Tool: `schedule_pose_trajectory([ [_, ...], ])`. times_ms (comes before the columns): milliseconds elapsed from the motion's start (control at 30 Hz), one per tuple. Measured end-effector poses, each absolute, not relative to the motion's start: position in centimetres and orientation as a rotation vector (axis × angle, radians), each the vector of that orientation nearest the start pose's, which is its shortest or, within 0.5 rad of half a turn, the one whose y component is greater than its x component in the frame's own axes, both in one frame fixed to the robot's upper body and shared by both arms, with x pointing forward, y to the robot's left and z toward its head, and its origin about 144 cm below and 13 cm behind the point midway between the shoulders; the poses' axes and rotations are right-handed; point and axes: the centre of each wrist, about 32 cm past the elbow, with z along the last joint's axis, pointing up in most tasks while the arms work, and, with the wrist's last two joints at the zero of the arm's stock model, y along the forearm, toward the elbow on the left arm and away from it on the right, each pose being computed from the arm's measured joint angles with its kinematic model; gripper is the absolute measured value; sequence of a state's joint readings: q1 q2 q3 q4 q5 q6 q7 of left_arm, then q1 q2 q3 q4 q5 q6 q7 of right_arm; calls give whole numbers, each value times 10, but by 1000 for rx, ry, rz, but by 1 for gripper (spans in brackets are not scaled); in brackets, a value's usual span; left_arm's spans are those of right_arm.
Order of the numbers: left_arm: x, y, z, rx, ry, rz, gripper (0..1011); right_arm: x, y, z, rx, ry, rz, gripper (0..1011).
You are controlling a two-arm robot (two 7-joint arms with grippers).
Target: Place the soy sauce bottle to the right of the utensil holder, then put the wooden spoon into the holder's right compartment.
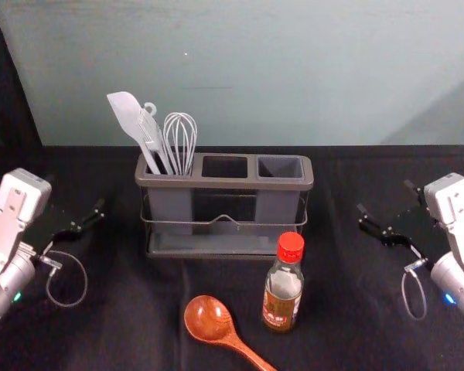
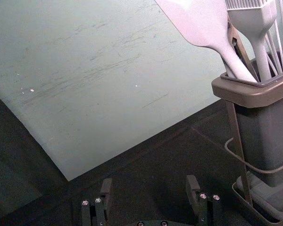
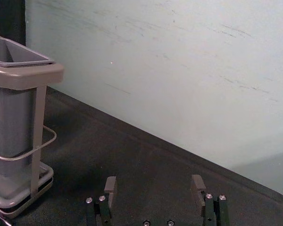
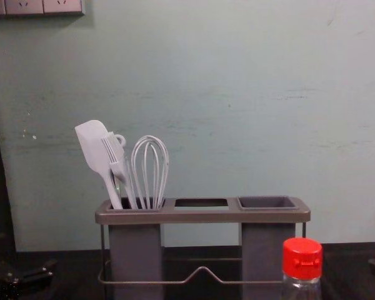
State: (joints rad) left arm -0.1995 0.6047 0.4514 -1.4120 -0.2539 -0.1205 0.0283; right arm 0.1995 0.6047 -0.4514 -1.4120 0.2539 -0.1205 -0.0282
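Observation:
The soy sauce bottle (image 1: 283, 286), red-capped, stands upright in front of the holder's right part; its cap (image 4: 302, 258) shows in the chest view. To its left the wooden spoon (image 1: 210, 320) lies on the table, bowl toward the holder. The grey utensil holder (image 1: 224, 183) has an empty right compartment (image 1: 280, 167). At the table's left side is my left gripper (image 1: 87, 222); in its wrist view the left gripper (image 2: 148, 193) is open and empty. My right gripper (image 1: 383, 224) is right of the holder; in its wrist view the right gripper (image 3: 154, 193) is open and empty.
A white spatula (image 1: 129, 117), a brush and a whisk (image 1: 180, 139) stand in the holder's left compartment. Behind the black-covered table (image 1: 124, 325) rises a pale wall (image 1: 294, 69). A wire rail crosses the holder's front.

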Motion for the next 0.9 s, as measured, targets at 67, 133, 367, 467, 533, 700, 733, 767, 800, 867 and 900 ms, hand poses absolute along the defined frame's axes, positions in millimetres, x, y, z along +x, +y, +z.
schedule_pose_trajectory([
  [67, 489, 310, 1140, 304, -285, 1248, 1011, 489, -310, 1140, -304, -285, -1248, 1003],
  [133, 489, 310, 1140, 304, -285, 1248, 1011, 489, -310, 1140, -304, -285, -1248, 1003],
  [367, 489, 310, 1140, 304, -285, 1248, 1012, 489, -310, 1140, -304, -285, -1248, 1003],
  [467, 489, 310, 1140, 305, -285, 1248, 1012, 489, -310, 1140, -304, -285, -1248, 1003],
  [533, 489, 310, 1140, 305, -285, 1248, 1011, 489, -310, 1140, -304, -285, -1248, 1003],
  [700, 489, 310, 1140, 304, -285, 1248, 1011, 489, -310, 1140, -304, -285, -1248, 1002],
  [733, 489, 310, 1140, 304, -285, 1248, 1011, 489, -310, 1140, -304, -285, -1248, 1003],
  [767, 489, 310, 1140, 304, -285, 1248, 1012, 489, -310, 1140, -304, -285, -1248, 1003],
  [800, 489, 310, 1140, 304, -285, 1248, 1012, 489, -310, 1140, -304, -285, -1248, 1002],
  [867, 489, 310, 1140, 304, -285, 1248, 1012, 489, -310, 1140, -304, -285, -1248, 1003],
  [900, 489, 310, 1140, 305, -285, 1248, 1011, 489, -310, 1140, -304, -285, -1248, 1002],
])
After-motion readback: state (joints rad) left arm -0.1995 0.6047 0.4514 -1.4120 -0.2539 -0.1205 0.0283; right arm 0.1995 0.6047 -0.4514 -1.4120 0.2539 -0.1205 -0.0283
